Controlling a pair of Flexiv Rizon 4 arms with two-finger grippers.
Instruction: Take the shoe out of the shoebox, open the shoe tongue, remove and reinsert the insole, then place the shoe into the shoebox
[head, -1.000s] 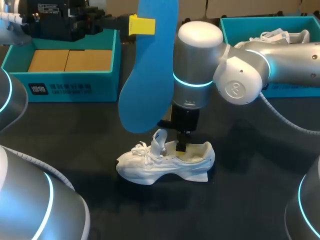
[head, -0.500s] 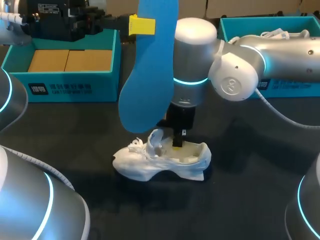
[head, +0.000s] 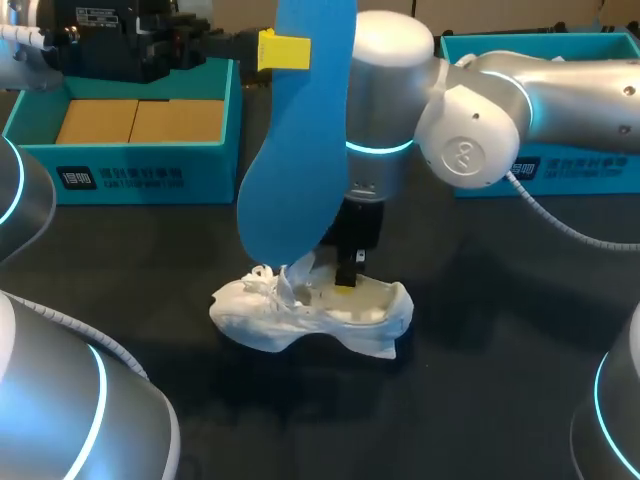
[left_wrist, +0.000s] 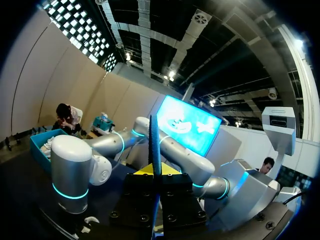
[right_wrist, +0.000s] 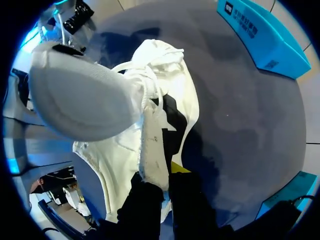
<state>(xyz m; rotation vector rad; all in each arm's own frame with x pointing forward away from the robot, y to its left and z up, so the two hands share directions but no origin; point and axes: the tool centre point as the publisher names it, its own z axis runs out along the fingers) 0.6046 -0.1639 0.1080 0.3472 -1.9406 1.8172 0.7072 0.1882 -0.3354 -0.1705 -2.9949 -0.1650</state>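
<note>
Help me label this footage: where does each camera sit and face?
Head view: fixed above and behind, facing down on the table; left arm and right arm show.
Left wrist view: on the left wrist, facing along the left claw, shut on the insole.
Right wrist view: on the right wrist, facing down along the right claw, shut on the shoe's collar.
Shared: head and right wrist views show the shoe.

The upright insole and right arm block the shoe from above.

Left gripper raised high, fingers pinched (edge-on grip); right gripper low, pointing down, clamped.
</note>
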